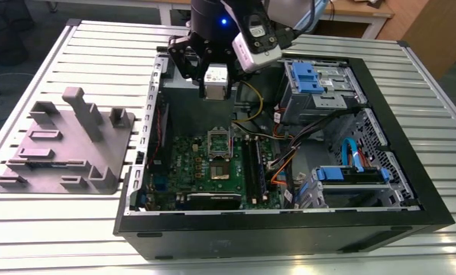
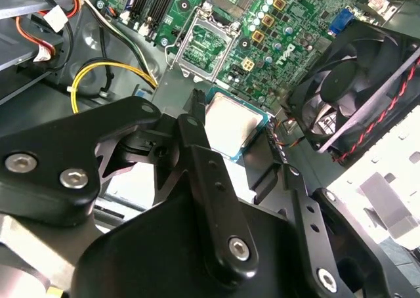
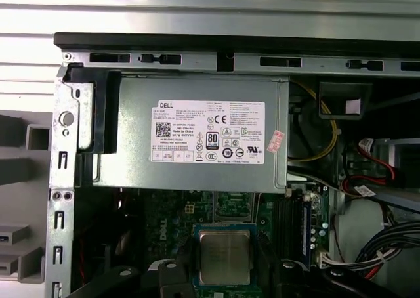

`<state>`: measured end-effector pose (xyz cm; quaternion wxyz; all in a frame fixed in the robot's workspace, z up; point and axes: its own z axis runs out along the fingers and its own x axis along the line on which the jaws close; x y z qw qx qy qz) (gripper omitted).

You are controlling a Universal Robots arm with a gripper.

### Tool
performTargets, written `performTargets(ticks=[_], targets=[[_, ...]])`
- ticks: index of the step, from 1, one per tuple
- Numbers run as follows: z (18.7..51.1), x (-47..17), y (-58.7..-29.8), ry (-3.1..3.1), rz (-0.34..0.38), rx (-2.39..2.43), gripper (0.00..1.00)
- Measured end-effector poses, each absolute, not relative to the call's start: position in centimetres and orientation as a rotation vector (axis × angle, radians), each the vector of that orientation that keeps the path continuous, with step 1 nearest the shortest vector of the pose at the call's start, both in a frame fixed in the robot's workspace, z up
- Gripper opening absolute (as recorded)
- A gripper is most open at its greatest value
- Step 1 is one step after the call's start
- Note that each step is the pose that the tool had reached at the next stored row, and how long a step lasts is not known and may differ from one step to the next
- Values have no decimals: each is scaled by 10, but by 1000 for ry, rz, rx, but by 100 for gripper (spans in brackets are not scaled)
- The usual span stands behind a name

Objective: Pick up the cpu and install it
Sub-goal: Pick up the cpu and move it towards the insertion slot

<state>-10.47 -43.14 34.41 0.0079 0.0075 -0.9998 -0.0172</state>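
cpu [image 3: 225, 257] | apparently gripped in tool [image 3: 224, 277] | above motherboard [image 1: 188, 153], over open case [image 1: 289, 230]

Bright overhead light glares off table [image 1: 60, 229] and cpu [image 2: 231, 124]; case [image 1: 289, 232] interior shadowed.

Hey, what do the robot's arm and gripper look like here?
The gripper is matte black metal: angular linkage fingers joined by silver hex bolts. In the exterior view the arm's wrist is a black cylinder with a small blue light and a white camera box mounted beside it.
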Motion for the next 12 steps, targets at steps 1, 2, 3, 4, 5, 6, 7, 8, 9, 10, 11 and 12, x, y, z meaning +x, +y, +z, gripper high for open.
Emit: performTargets(ticks=[1, 2, 3, 4, 5, 6, 7, 8, 9, 10, 11, 12], targets=[[342, -105, -432, -3126, -54, 23, 47], [341, -105, -432, -3126, -54, 23, 47], [339, -105, -432, -3126, -54, 23, 47], [337, -105, -433, -3126, -53, 23, 47], [335, -105, -433, -3126, -53, 23, 47], [333, -105, -433, -3126, -53, 23, 47], [331, -105, -434, -3126, -53, 23, 47], [330, -105, -434, -3126, -53, 23, 47], [328, -105, -435, -3126, -53, 23, 47], [326, -105, -435, -3126, -53, 23, 47], [324, -105, -436, -3126, -53, 23, 47], [322, -105, -437, -3126, -54, 23, 47]])
